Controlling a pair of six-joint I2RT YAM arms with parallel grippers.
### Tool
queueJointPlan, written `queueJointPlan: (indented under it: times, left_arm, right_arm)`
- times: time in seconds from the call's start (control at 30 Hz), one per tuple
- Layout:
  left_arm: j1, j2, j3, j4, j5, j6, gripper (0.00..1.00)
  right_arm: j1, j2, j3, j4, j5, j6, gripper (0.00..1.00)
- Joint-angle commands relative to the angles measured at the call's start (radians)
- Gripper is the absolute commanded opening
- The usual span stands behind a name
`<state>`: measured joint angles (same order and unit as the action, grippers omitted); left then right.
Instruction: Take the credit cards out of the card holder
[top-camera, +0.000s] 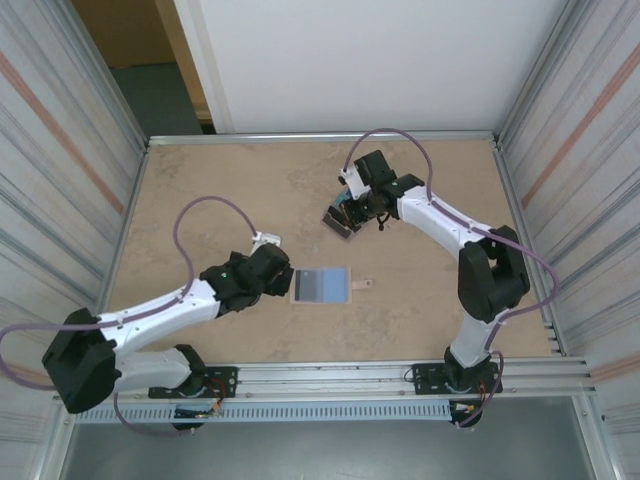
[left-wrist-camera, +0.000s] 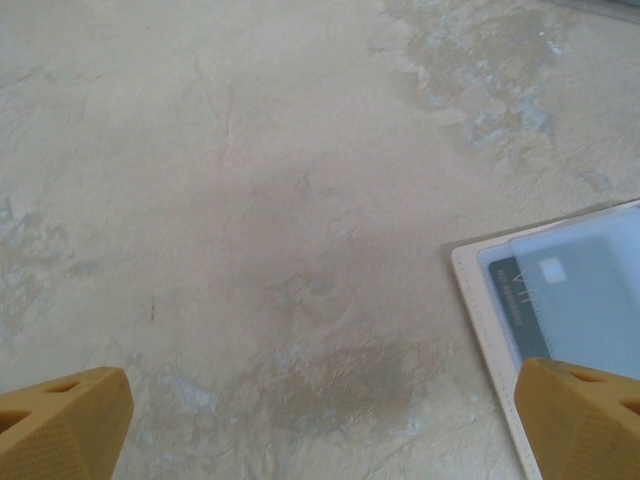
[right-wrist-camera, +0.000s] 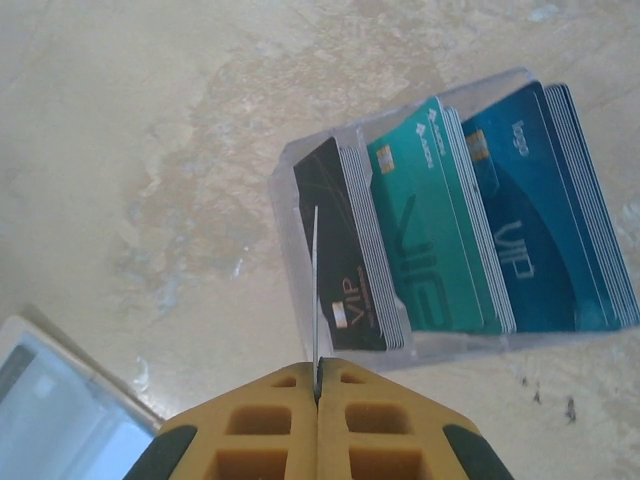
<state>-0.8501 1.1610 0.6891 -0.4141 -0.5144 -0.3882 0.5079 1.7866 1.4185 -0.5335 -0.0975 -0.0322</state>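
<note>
**A:** Right wrist view. What do the jaws hold?

**B:** The right gripper (right-wrist-camera: 317, 395) is pinched shut on one thin card (right-wrist-camera: 314, 300), seen edge-on. The card hangs just above the dark stack (right-wrist-camera: 345, 250) in the clear tray (right-wrist-camera: 300, 160). A teal stack (right-wrist-camera: 430, 230) and a blue stack (right-wrist-camera: 540, 220) stand beside it.

**A:** And the card holder?

**B:** The card holder (top-camera: 322, 285) lies open on the table (top-camera: 200, 200) between the arms, apart from the tray. The left gripper (left-wrist-camera: 320, 425) is spread wide and empty just beside its edge. A grey card (left-wrist-camera: 560, 290) shows in its pocket.

**A:** Which step is this?

**B:** Probably placing the card into the tray. Next, the card must be lined up with the dark stack and released. Then the arm can go for the pocketed card.
</note>
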Motion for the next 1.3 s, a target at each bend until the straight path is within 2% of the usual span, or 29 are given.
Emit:
queueJointPlan:
  times: [0.0, 0.3, 0.9, 0.97, 1.17, 1.27]
  left_arm:
    - [0.025, -0.066, -0.047, 0.01, 0.039, -0.055, 0.99]
    - [0.069, -0.14, -0.092, 0.014, 0.077, -0.076, 0.99]
    - [0.08, -0.119, -0.092, 0.04, 0.102, -0.08, 0.99]
    - [0.081, -0.116, -0.091, 0.041, 0.104, -0.078, 0.99]
    - [0.085, -0.112, -0.09, 0.043, 0.108, -0.078, 0.99]
    - [0.086, -0.112, -0.09, 0.044, 0.109, -0.079, 0.99]
  right_arm:
    - [-0.011, 0.045, 0.066, -0.018, -0.001, -0.077, 0.0]
    - [-0.02, 0.144, 0.161, -0.046, -0.013, -0.124, 0.0]
    - [-0.029, 0.219, 0.203, -0.105, -0.067, -0.155, 0.0]
    - [-0.029, 0.229, 0.207, -0.109, -0.068, -0.155, 0.02]
    - [-0.028, 0.242, 0.224, -0.12, -0.059, -0.154, 0.17]
    - [-0.028, 0.24, 0.228, -0.12, -0.048, -0.151, 0.19]
